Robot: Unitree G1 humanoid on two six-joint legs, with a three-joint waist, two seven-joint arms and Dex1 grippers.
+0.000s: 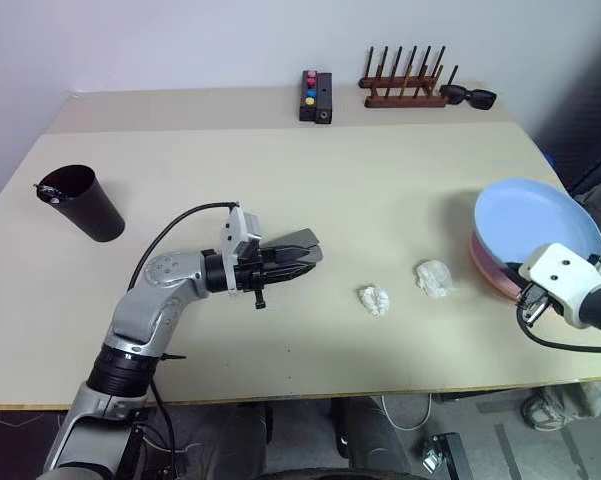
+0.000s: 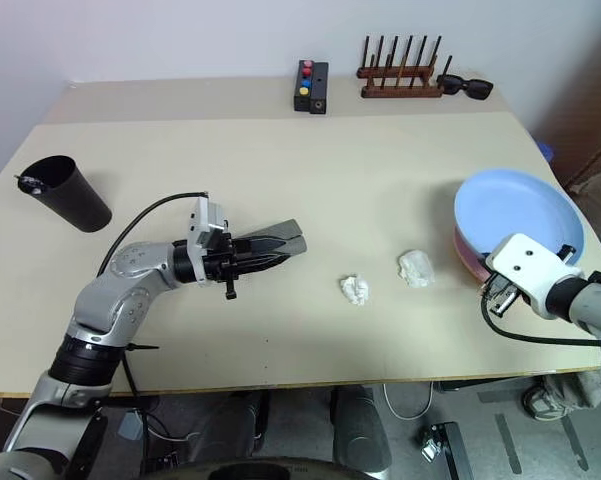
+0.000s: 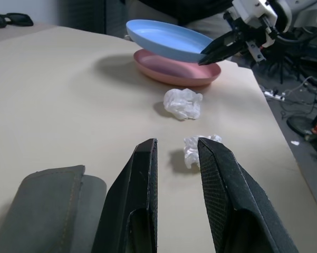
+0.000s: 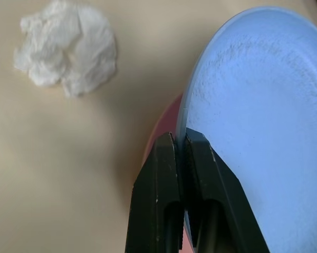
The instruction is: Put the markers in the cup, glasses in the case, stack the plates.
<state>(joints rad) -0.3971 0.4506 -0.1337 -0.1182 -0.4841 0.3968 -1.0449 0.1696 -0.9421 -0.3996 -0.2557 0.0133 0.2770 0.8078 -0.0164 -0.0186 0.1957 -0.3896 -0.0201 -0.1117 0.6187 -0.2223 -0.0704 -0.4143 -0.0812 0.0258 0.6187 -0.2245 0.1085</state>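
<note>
**Blue plate pinched over the pink one**

I see my right gripper (image 4: 180, 138) with its jaws pressed together on the rim of the blue plate (image 1: 535, 218). The thin rim sits right between the two black fingers. The blue plate is round, shallow and pale. It is tilted, with the pinched edge lower and the far side raised clear of the pink plate (image 3: 174, 69). The pink plate lies flat on the desk (image 1: 280, 180) under it, at the desk's right edge.

My left gripper (image 3: 175, 153) points level toward the plates. Its jaws are spread a little and nothing is between them. The grey case (image 1: 298, 243) lies just beside these jaws, on the side away from me. It is long, and its long side runs the same way the gripper points, toward the plates. I cannot tell if its lid is up or down.

Two white crumpled paper balls (image 1: 374, 299) (image 1: 434, 277) lie on the desk between the left gripper and the plates, the second one near the pink plate.

The black cup (image 1: 83, 203) stands far from the plates, at the desk's other side. It is tall and wider at the top. Something small and dark pokes over its rim, but I cannot tell what.
</note>
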